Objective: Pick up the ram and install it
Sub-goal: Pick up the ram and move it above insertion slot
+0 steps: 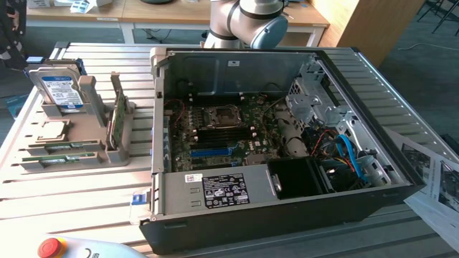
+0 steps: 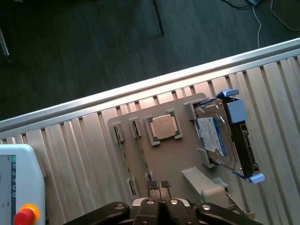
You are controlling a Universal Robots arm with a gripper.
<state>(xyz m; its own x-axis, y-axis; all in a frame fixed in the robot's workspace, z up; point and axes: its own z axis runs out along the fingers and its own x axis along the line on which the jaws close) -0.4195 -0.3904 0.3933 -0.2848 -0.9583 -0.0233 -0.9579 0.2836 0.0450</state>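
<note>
A grey parts holder (image 1: 97, 153) stands on the slatted table at the exterior view's left of the open computer case (image 1: 287, 161). One green expansion card (image 1: 117, 115) stands on end in the holder's side slot, and two ram sticks (image 1: 61, 146) lie on edge along its front. In the wrist view these two show as thin edges (image 2: 123, 161) on the holder's plate (image 2: 176, 157). My gripper (image 2: 158, 185) hovers above the holder, shut with nothing between its fingers. The motherboard (image 1: 215, 134) lies bare inside the case.
On the holder also sit a blue-labelled hard drive (image 1: 61, 88) (image 2: 218, 136) and a square silver processor (image 1: 54, 130) (image 2: 164, 127). A pendant with a red button (image 1: 50, 247) (image 2: 21, 215) lies near the table edge. Papers (image 1: 430, 172) lie at the exterior view's right.
</note>
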